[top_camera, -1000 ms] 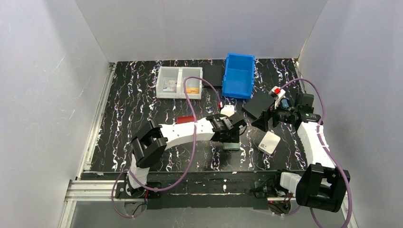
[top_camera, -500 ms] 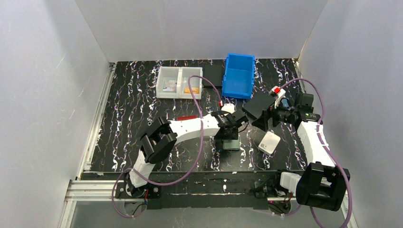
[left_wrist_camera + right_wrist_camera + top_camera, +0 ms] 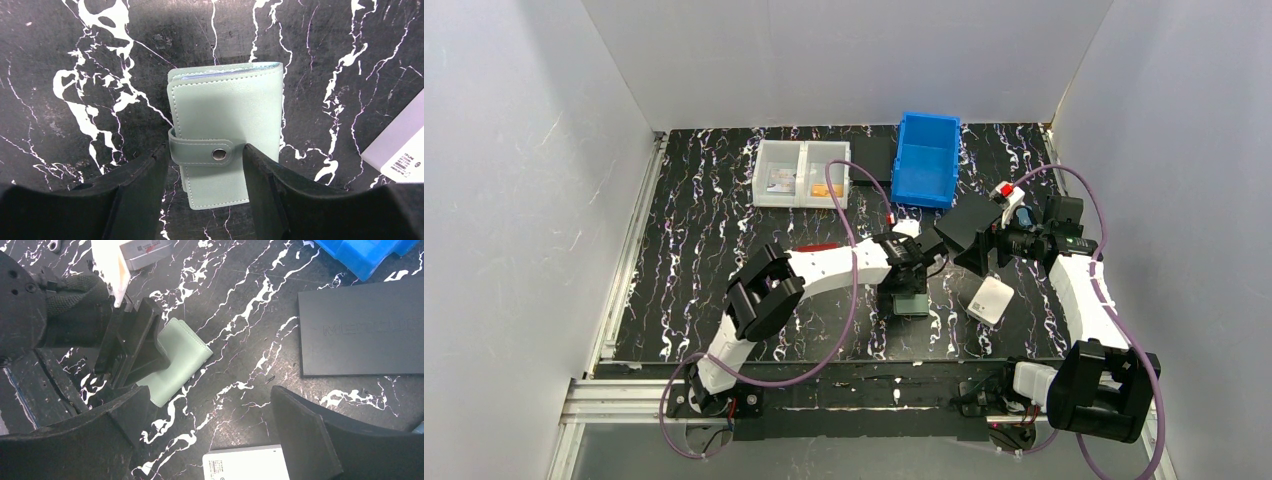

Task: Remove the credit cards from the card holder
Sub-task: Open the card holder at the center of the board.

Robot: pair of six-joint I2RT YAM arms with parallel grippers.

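The sage-green card holder [image 3: 225, 110] lies flat on the marbled table with its snap tab fastened; it also shows near the table's middle [image 3: 913, 305] and under the left arm's black finger [image 3: 187, 352]. My left gripper [image 3: 205, 150] is down on it. One finger touches the tab's looped end at the holder's edge. The other lies over the holder's face at the tab's snap end. The jaws stand apart by the tab's length. The credit cards are hidden inside the holder. My right gripper [image 3: 210, 390] hangs wide open to the right [image 3: 972, 252], holding nothing.
A white box [image 3: 247, 465] lies just right of the holder [image 3: 991, 299]. A black square pad [image 3: 360, 332] sits beyond it. A blue bin [image 3: 927, 158] and a clear two-part bin [image 3: 801, 173] stand at the back. A red wallet [image 3: 819, 247] peeks out beside the left arm.
The left arm's elbow has swung right and its gripper has settled lower over the card holder with the jaws a little narrower. The right arm has not moved.
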